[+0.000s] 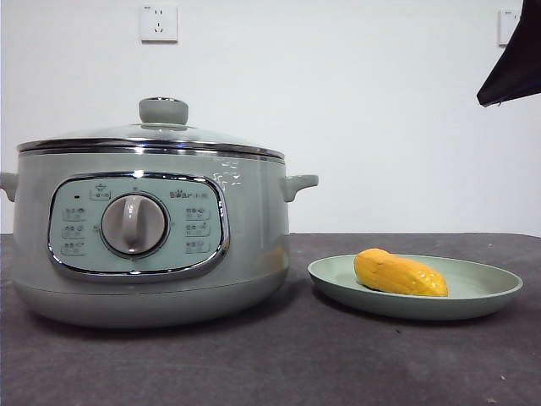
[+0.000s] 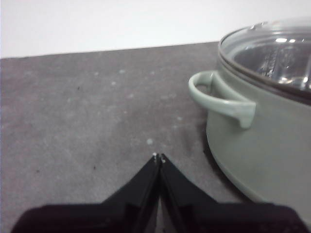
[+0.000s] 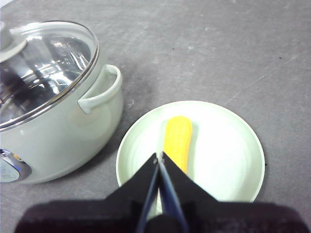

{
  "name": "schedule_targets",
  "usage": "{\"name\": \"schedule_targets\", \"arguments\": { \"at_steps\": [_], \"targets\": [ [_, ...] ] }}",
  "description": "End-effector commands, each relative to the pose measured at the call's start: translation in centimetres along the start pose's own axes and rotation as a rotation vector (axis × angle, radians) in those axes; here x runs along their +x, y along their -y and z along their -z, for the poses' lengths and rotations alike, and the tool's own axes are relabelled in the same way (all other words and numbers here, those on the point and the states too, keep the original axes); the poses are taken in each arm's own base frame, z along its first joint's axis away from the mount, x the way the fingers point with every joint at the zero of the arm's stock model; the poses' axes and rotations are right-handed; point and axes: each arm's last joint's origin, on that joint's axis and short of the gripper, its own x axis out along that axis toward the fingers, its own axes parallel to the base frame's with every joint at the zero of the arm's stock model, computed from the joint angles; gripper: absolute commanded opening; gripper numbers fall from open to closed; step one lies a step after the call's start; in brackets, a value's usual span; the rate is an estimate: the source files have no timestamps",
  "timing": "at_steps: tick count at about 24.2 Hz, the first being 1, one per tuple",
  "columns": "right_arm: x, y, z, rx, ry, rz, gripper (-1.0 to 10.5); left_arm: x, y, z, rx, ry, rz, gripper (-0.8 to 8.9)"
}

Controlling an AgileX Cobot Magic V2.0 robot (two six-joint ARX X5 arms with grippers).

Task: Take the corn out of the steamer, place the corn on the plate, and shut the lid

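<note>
The sage-green steamer (image 1: 144, 245) stands at the left with its glass lid (image 1: 152, 135) resting closed on the rim. The yellow corn (image 1: 399, 272) lies on the pale green plate (image 1: 490, 292) to the steamer's right. My right gripper (image 3: 159, 156) is shut and empty, held above the plate (image 3: 228, 155) and the corn (image 3: 178, 141); it shows as a black tip (image 1: 514, 68) at the top right of the front view. My left gripper (image 2: 158, 157) is shut and empty over bare table beside the steamer's side handle (image 2: 221, 97).
The dark grey table (image 1: 279, 364) stretches around the steamer and plate. A white wall with an outlet (image 1: 159, 23) is behind.
</note>
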Motion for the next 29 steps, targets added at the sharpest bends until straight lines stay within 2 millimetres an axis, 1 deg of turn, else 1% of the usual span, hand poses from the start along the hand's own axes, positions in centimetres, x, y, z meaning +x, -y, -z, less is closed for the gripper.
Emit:
{"name": "schedule_targets", "arguments": {
  "at_steps": [1,17,18,20,22,24,26,29],
  "targets": [
    [0.1,0.0,0.1,0.008,0.002,0.002,0.0,0.1,0.0,0.5,-0.011,-0.015,0.002,-0.03],
    [0.1,0.0,0.1,0.008,0.002,0.002,0.0,0.0,0.0,0.4,-0.011,-0.007,-0.002,-0.03],
    [-0.1,0.0,0.2,0.003,-0.001,0.004,0.0,0.0,0.0,0.5,-0.011,-0.007,-0.002,-0.03],
    [-1.5,0.4,0.4,-0.061,0.021,0.050,0.0,0.0,0.0,0.4,-0.011,-0.007,-0.002,-0.03],
    [-2.7,1.1,1.2,-0.104,0.065,0.095,0.0,0.0,0.0,0.4,-0.011,-0.007,-0.002,-0.03],
    [-3.5,2.0,2.8,-0.109,0.116,0.164,0.0,0.0,0.0,0.4,-0.011,-0.007,-0.002,-0.03],
    [-3.7,3.0,4.7,-0.079,0.162,0.252,0.0,0.0,0.0,0.4,-0.011,-0.007,-0.002,-0.03],
    [-3.7,4.1,7.1,-0.043,0.185,0.351,0.0,0.0,0.0,0.4,-0.011,-0.007,-0.002,-0.03]
  ]
}}
